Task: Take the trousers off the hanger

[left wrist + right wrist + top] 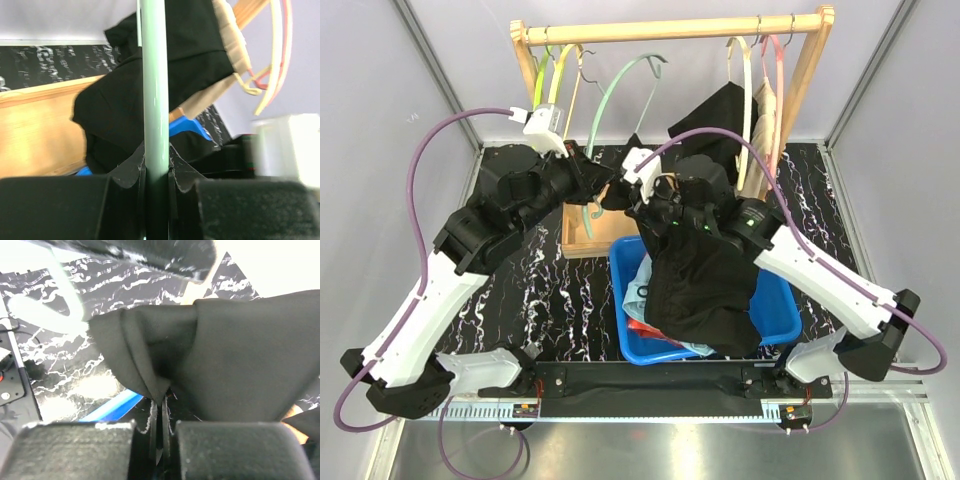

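Trousers (225, 355) of matte black cloth hang creased.

No writing, brand, number or sign can be read on anything here. The only marked thing is a pale strip (620, 411) with fine tick marks like a ruler. It lies along the near edge of the desk (520, 290), much nearer than the left end effector (592, 185) and the right end effector (618, 195). Any figures on it are too small to make out. Both wrist views show plain, unlettered surfaces.
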Available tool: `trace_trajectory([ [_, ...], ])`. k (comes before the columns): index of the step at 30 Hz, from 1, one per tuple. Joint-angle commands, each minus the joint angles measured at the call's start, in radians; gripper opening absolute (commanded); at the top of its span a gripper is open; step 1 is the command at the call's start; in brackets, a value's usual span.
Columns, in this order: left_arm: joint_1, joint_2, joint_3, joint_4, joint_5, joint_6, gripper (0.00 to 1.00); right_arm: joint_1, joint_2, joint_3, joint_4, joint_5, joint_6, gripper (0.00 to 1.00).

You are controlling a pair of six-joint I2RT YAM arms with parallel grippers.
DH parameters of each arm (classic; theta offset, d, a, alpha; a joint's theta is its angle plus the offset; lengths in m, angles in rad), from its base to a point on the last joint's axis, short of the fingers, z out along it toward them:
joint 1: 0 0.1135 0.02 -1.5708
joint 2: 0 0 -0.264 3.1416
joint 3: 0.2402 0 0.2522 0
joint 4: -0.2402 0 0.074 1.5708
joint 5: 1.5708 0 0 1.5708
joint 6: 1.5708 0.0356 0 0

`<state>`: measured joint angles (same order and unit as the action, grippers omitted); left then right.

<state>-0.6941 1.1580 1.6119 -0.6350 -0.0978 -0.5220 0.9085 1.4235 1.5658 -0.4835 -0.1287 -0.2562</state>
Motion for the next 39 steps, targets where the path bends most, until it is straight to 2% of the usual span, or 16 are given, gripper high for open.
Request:
trace_trajectory([
  [1, 0.002, -0.047, -0.009, 0.089, -0.1, 0.06, 0.0, -0.02, -0.128, 0.095, 0.059, -0.035, -0.054, 0.0],
  [4, 0.004, -0.05, -0.024, 0.06, -0.152, 0.094, 0.0, -0.062, -0.182, 0.129, 0.095, -0.051, -0.084, 0.0],
  [8, 0.004, -0.035, -0.029, 0.021, -0.204, 0.129, 0.0, -0.144, -0.248, 0.178, 0.091, -0.092, -0.046, 0.0],
  [12, 0.004, -0.017, -0.004, 0.008, -0.22, 0.151, 0.0, -0.233, -0.317, 0.145, 0.021, -0.214, -0.104, 0.0],
  [15, 0.002, -0.004, 0.031, -0.003, -0.217, 0.169, 0.0, -0.283, -0.388, 0.071, -0.07, -0.311, -0.188, 0.0],
  [23, 0.002, 0.017, 0.123, 0.004, -0.149, 0.203, 0.0, -0.356, -0.538, -0.211, -0.228, -0.324, -0.265, 0.0],
  [27, 0.002, 0.038, 0.17, -0.006, -0.137, 0.2, 0.0, -0.356, -0.578, -0.38, -0.239, -0.287, -0.324, 0.14],
  [28, 0.004, 0.042, 0.177, -0.015, -0.14, 0.201, 0.0, -0.356, -0.589, -0.406, -0.237, -0.279, -0.336, 0.24],
  [29, 0.004, 0.051, 0.187, -0.02, -0.146, 0.201, 0.0, -0.356, -0.594, -0.449, -0.237, -0.275, -0.353, 0.3],
  [31, 0.005, 0.055, 0.195, -0.028, -0.169, 0.203, 0.0, -0.356, -0.609, -0.475, -0.244, -0.288, -0.368, 0.55],
  [32, 0.005, 0.065, 0.204, -0.029, -0.177, 0.203, 0.0, -0.356, -0.617, -0.486, -0.244, -0.296, -0.371, 0.85],
  [33, 0.007, 0.069, 0.209, -0.031, -0.187, 0.203, 0.0, -0.356, -0.62, -0.492, -0.242, -0.307, -0.37, 0.95],
  [35, 0.013, 0.084, 0.224, -0.037, -0.192, 0.192, 0.0, -0.358, -0.636, -0.506, -0.234, -0.315, -0.374, 1.0],
  [39, 0.066, 0.138, 0.267, -0.037, -0.16, 0.166, 0.0, -0.367, -0.667, -0.533, -0.213, -0.333, -0.379, 1.0],
])
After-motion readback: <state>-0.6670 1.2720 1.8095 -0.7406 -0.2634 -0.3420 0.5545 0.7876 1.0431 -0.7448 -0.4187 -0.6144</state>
